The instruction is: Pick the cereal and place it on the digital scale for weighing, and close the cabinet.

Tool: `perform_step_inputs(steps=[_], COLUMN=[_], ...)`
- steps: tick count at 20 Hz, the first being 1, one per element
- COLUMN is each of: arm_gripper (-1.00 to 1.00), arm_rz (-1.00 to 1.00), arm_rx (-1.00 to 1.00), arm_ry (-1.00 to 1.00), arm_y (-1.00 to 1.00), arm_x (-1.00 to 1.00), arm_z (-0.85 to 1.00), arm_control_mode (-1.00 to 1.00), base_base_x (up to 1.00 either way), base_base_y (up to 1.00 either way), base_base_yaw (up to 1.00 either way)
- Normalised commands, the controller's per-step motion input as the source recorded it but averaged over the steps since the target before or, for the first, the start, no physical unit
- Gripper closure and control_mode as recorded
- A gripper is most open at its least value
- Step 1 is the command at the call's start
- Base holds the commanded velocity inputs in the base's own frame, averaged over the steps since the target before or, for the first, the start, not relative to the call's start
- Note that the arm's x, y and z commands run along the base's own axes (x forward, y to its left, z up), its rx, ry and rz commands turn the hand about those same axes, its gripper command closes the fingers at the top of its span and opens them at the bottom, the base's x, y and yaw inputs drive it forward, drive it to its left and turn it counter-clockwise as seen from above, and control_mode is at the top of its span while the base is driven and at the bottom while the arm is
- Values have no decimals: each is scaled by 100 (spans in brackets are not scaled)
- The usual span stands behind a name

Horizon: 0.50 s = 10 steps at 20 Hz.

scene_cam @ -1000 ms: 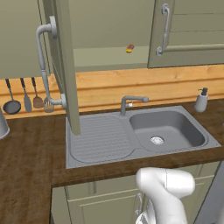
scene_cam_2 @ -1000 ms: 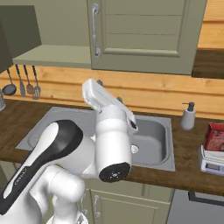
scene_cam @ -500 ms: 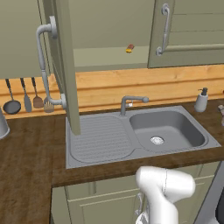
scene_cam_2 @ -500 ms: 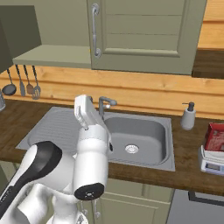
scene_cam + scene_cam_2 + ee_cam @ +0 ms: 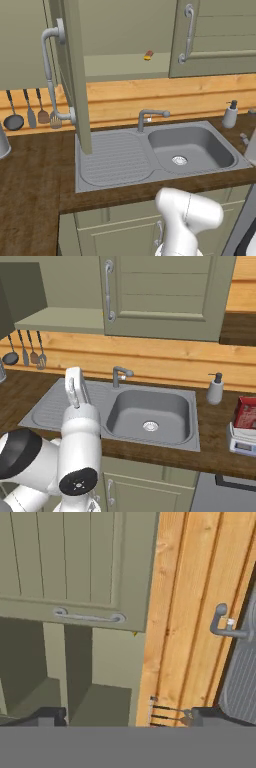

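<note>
- Since the cereal [image 5: 245, 412] already stands on the digital scale [image 5: 242, 440] at the far right of the counter in your right base view, you can judge the weighing part done; the step in hand is closing the cabinet [image 5: 125, 45].
- Of its 2 doors, the left door [image 5: 70, 75] stands swung out toward you, edge-on in the left base view, its curved bar handle [image 5: 50, 75] on the outer face. The right door [image 5: 165, 293] sits shut with its own handle [image 5: 108, 291].
- A small yellow-and-red item [image 5: 148, 55] lies on the open shelf; leave it there.
- In the hand view the gripper [image 5: 120, 716] looks up at the shut door, the wooden backsplash [image 5: 195, 612] and the tap [image 5: 225, 624], rolled about a quarter turn. Its 2 fingertips [image 5: 47, 716] sit far apart at the bottom edge, so the jaws are wide and hold nothing.
- Next move, as I judge it: bring the hand round to the outer face of the open door and push it toward the cabinet front. Keep clear of the hanging utensils [image 5: 30, 107] below it.
- Hard to make out: in the right base view the cereal is cut by the frame edge, so you cannot check that it sits squarely. The open door's hinge side is hidden, and in the left base view the arm's own body covers the gripper.
</note>
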Motion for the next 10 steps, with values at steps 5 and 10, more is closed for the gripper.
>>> perform_step_inputs(steps=[5,10], arm_gripper=[-100,-100], arm_rz=[0,0], arm_rx=[13,11], arm_ry=[-2,-14], arm_y=[100,100], arm_x=[-18,-26], arm_z=[-53,-70], arm_control_mode=[-100,-100], base_base_x=[0,0], base_base_y=[0,0], base_base_yaw=[0,0])
